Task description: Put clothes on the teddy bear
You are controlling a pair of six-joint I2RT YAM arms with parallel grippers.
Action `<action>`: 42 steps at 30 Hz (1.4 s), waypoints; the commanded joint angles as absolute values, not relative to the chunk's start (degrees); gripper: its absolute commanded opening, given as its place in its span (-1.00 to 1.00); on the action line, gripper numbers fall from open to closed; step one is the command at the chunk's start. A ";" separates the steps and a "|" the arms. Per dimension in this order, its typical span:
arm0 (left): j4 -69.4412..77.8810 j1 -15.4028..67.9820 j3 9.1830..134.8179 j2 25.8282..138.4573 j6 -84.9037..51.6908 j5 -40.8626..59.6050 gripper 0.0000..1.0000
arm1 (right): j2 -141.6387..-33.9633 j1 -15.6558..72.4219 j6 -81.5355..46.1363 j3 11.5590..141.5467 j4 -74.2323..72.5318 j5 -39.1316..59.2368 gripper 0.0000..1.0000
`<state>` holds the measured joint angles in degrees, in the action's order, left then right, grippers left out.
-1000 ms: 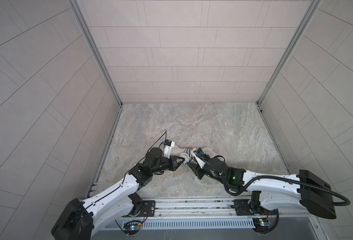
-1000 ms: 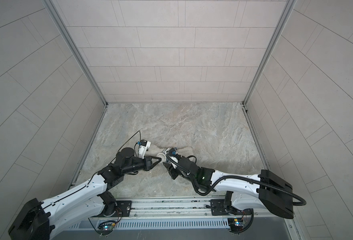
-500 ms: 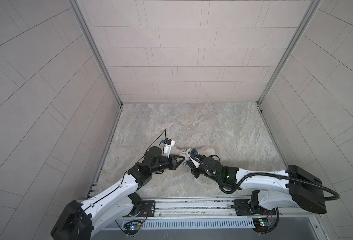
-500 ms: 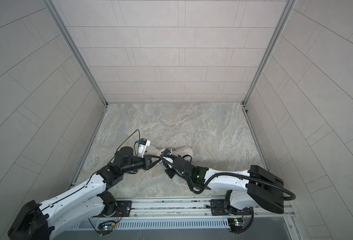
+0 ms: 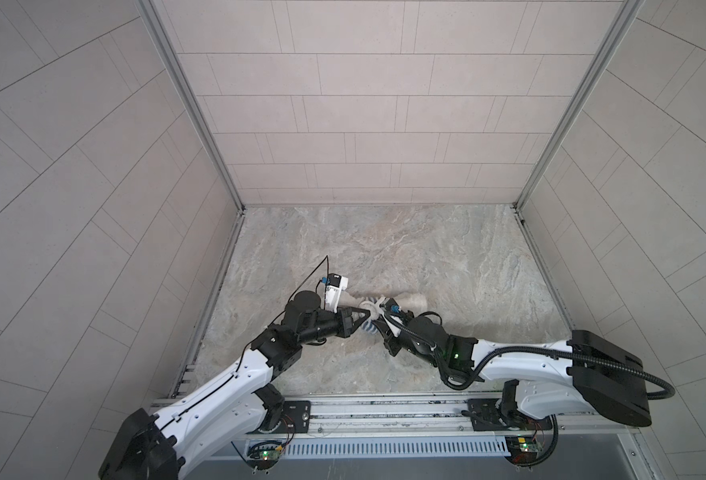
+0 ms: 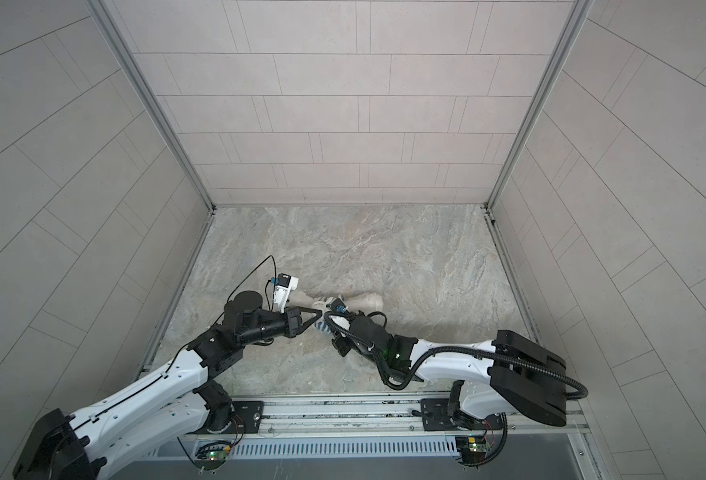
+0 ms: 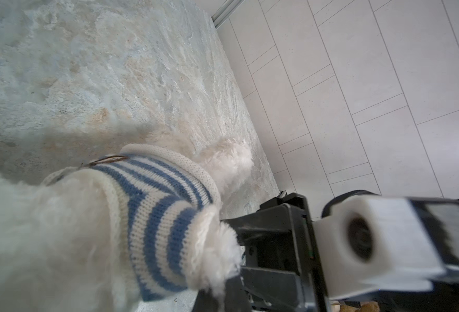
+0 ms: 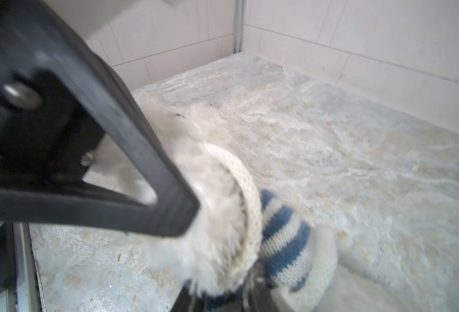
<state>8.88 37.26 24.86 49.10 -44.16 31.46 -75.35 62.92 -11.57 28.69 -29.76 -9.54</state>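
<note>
The fluffy white teddy bear (image 5: pixel 415 298) (image 6: pixel 367 298) lies on the marbled floor between both grippers. It wears a blue-and-white striped shirt (image 7: pixel 155 194) (image 8: pixel 285 237) on its body and one arm. My left gripper (image 5: pixel 364 320) (image 8: pixel 181 225) is shut, its tip sunk in the bear's fur (image 8: pixel 196 151) beside the shirt's white hem. My right gripper (image 5: pixel 378 325) (image 7: pixel 236 247) faces it. Its jaws stand a little apart around the sleeve end, where the furry paw (image 7: pixel 217 254) sticks out. Both top views show little of the shirt.
Tiled walls close the floor (image 5: pixel 426 249) on three sides. A metal rail (image 5: pixel 384 415) carrying both arm bases runs along the front. The right arm's white wrist camera (image 7: pixel 371 237) sits close to the bear in the left wrist view.
My right arm has swung inward and its gripper has slid slightly left, toward the left gripper. The left gripper has stayed shut at the bear.
</note>
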 commanded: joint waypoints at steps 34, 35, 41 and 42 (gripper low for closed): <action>22.25 37.44 27.61 46.44 -49.71 41.22 -1.00 | -63.02 60.36 -14.41 17.26 -32.11 -20.12 -1.00; 22.15 37.40 27.68 46.69 -49.65 41.82 -1.00 | -62.62 60.32 -14.37 17.35 -31.29 -20.21 -1.00; 18.48 37.44 28.64 49.78 -48.00 44.30 -1.00 | -59.14 60.38 -12.86 17.35 -29.46 -14.82 -1.00; 16.51 37.49 28.97 50.07 -46.92 43.55 -1.00 | -58.03 60.46 -12.39 17.77 -27.98 -12.62 -0.98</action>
